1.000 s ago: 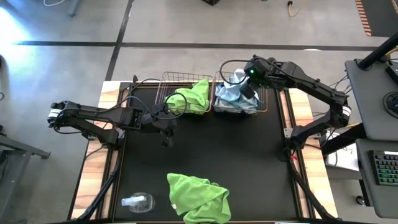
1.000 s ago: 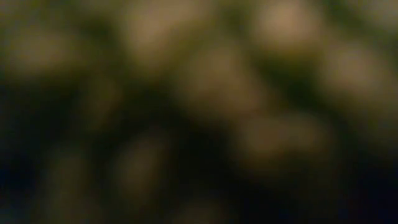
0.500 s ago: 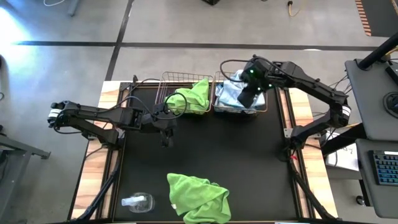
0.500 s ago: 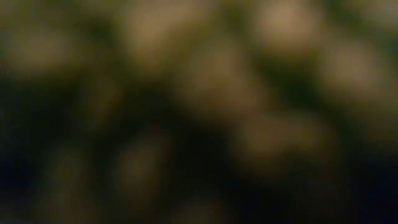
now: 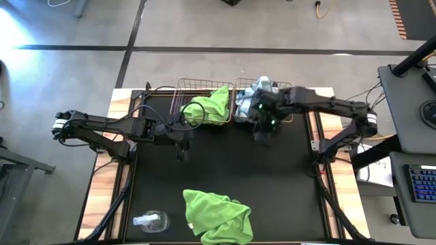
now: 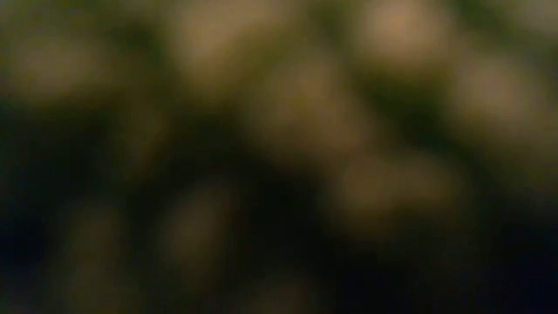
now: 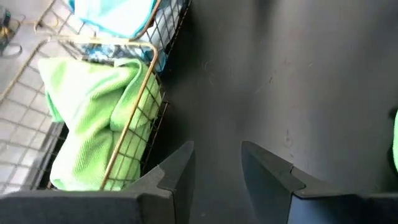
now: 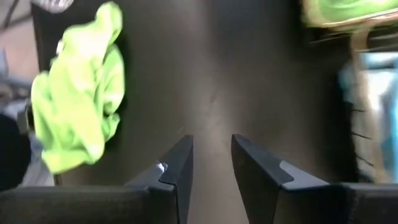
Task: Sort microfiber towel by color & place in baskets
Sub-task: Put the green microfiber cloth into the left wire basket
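Green towel at mat's near edge, baskets far edge

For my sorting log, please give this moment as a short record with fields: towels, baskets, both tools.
loose towel: lime green towel on the black mat, near edge
left basket: holds a green towel
right basket: holds a pale blue towel
left tool: open, empty, above mat
right tool: open, empty, just in front of the right basket
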You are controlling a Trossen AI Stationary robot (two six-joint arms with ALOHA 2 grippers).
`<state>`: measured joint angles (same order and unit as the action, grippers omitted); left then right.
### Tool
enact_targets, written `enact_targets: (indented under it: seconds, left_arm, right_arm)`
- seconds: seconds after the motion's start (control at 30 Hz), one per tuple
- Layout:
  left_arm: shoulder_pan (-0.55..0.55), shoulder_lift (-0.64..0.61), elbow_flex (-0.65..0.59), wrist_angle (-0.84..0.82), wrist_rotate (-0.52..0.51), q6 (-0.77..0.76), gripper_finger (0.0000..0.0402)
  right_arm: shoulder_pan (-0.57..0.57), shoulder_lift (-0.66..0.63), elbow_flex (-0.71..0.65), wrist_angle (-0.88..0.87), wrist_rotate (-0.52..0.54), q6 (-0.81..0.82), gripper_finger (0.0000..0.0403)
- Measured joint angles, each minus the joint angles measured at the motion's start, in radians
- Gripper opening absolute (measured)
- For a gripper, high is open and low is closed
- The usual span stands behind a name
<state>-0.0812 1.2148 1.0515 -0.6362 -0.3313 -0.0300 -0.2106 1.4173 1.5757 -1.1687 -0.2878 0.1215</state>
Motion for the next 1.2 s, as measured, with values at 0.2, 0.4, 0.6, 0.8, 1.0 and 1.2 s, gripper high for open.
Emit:
enact_targets:
  seconds: [0.2,0.4,0.6,0.8,1.0,1.2]
  left_arm:
    - [0.0,0.011,0.0,0.04,0.205,0.098,0.0115]
    - [-0.004,0.044,0.0,0.123,0.336,0.073,0.0115]
    - [-0.006,0.07,0.0,0.137,0.426,-0.039,0.0115]
    - [-0.054,0.139,0.0,0.229,0.482,-0.184,0.0115]
    - [-0.126,0.203,0.0,0.3,0.484,-0.273,0.0115]
    - [-0.22,0.265,0.001,0.37,0.484,-0.392,0.0115]
  right_arm:
    - [0.131,0.064,0.0,0.007,0.019,0.01,0.0102]
    - [0.225,0.123,-0.001,0.007,0.079,0.05,0.0098]
    - [0.277,0.146,-0.001,0.004,0.08,0.079,0.0102]
    - [0.311,0.145,-0.001,0.005,0.083,0.115,0.0096]
    - [0.34,0.142,-0.001,0.005,0.09,0.127,0.0094]
    - [0.373,0.142,-0.001,0.005,0.093,0.159,0.0094]
